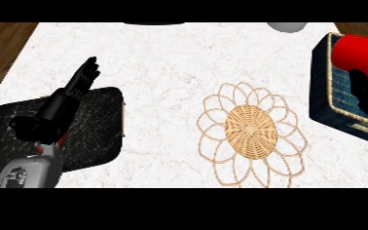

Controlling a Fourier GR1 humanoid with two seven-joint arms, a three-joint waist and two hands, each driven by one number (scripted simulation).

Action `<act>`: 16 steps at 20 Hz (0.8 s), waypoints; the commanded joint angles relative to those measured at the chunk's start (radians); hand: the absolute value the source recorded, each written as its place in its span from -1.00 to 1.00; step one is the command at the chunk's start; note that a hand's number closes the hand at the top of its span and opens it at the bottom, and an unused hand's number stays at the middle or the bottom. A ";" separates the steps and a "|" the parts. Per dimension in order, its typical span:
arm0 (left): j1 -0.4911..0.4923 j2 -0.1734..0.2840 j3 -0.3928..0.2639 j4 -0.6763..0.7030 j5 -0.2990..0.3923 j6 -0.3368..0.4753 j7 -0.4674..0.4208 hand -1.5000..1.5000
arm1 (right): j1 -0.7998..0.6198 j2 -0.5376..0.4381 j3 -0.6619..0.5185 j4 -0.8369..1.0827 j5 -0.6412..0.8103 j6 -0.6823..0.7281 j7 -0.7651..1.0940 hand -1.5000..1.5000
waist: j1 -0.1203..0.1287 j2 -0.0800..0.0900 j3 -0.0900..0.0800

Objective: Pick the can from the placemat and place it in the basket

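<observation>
The red can (351, 51) is at the right edge of the head view, over the dark blue basket (325, 95) with its pale woven rim. Just below the can, black fingers of my right hand (358, 85) curl up against it; the rest of that hand and its arm are cut off by the view's edge. The woven placemat (251, 131), a tan disc with looped petals, lies at the counter's middle with nothing on it. My left hand (63, 102) rests at the left with straight fingers pointing up.
A black marbled board (97, 126) lies under my left forearm at the lower left. A grey rounded object (287, 27) and a dark shape (153, 23) sit at the counter's far edge. Wooden floor shows at the top corners.
</observation>
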 commanded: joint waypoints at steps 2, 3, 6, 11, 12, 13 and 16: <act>-0.041 -0.029 -0.015 0.020 -0.020 0.031 0.011 0.00 | -0.120 -0.121 -0.182 0.183 -0.058 -0.069 -0.067 1.00 | -0.002 0.004 0.001; 0.008 0.005 -0.001 0.005 -0.011 -0.005 -0.017 0.00 | -0.159 -0.126 -0.170 0.221 -0.035 -0.098 -0.048 1.00 | 0.005 0.003 0.000; 0.017 -0.024 -0.025 0.023 -0.031 0.012 -0.036 0.00 | -0.150 -0.171 -0.215 0.342 0.000 -0.195 -0.147 1.00 | 0.008 0.005 0.001; -0.037 -0.005 0.014 0.049 0.001 -0.004 -0.031 0.00 | -0.156 -0.301 -0.280 0.502 -0.085 -0.166 -0.221 1.00 | 0.000 0.003 0.001; -0.013 -0.034 -0.021 0.015 -0.028 0.024 -0.002 0.00 | -0.095 -0.303 -0.332 0.519 -0.104 -0.200 -0.298 1.00 | 0.000 0.003 0.001; 0.019 -0.039 -0.041 -0.011 -0.041 0.021 -0.011 0.00 | -0.144 -0.315 -0.306 0.632 -0.078 -0.238 -0.326 1.00 | 0.009 0.004 0.001; -0.040 -0.030 -0.030 -0.045 -0.022 0.019 0.079 0.00 | -0.123 -0.336 -0.306 0.719 -0.108 -0.250 -0.393 1.00 | 0.008 0.004 0.001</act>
